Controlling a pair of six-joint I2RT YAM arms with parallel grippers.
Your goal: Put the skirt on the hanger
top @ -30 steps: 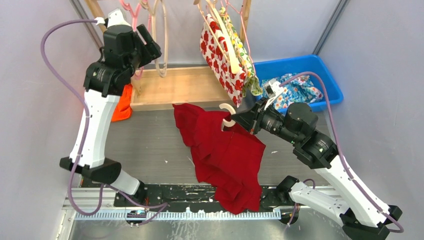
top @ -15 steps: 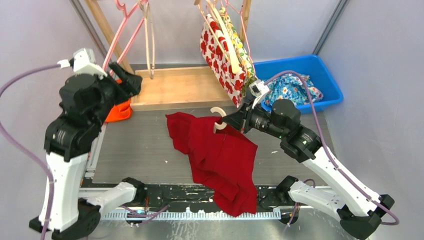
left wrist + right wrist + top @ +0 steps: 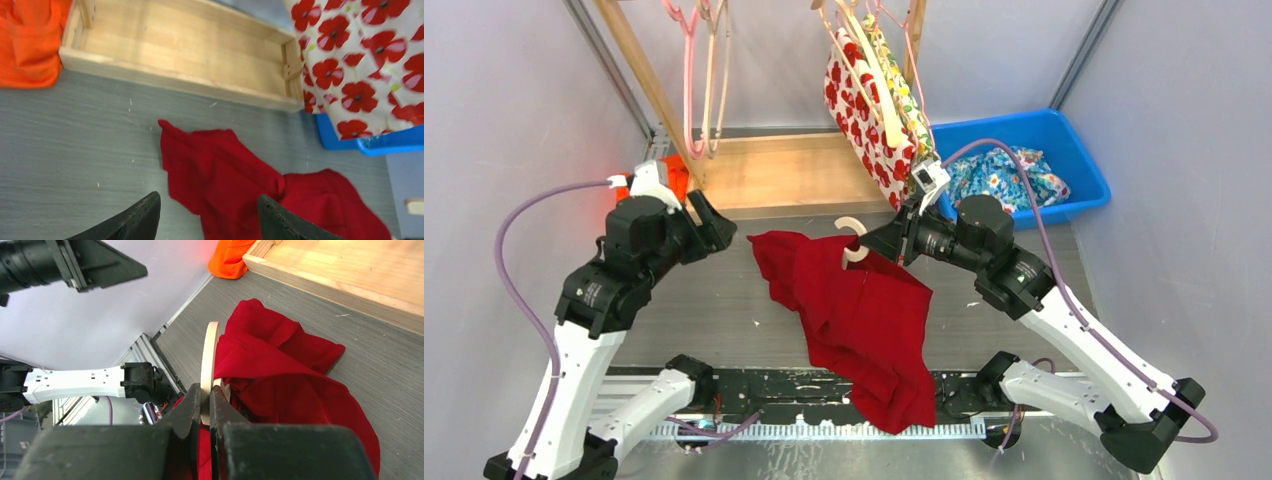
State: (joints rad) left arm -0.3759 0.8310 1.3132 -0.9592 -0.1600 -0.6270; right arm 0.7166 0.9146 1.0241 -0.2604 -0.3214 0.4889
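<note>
1. Most of the hanger (image 3: 208, 357) is buried. Only its pale wooden hook and neck stand clear of the red skirt (image 3: 864, 320). The shoulders lie under the cloth, so it cannot be told whether the skirt truly sits on them.
2. The skirt's near end drapes over the front edge of the worktop (image 3: 694, 300) and across the black rail (image 3: 784, 385) where the arms are bolted. Whatever lies under that fold is covered.
3. In the left wrist view the left tool (image 3: 207, 222) shows only two dark fingertips, cut off by the bottom edge of the picture.
4. The orange cloth (image 3: 672, 172) is mostly behind the left arm (image 3: 594, 300) in the top view. The rack above is cropped, so the pink hangers (image 3: 694, 70) and the poppy-print garment (image 3: 859, 110) show without the bar they hang from.
5. The right tool (image 3: 205, 397) is closed tight on the hanger's neck just beneath the hook. Its two fingers pinch the thin wood from either side, and red cloth lies right against them.
6. The left tool has its fingers well apart and grips nothing. It hovers above the worktop near the skirt's far-left corner, not touching it.
7. The skirt lies crumpled in the middle of the worktop, in front of the wooden base frame (image 3: 794, 175). Its upper part is gathered up at the hanger. It is well apart from the blue bin (image 3: 1024, 130) of flowered fabric (image 3: 1004, 175) at the far right.
</note>
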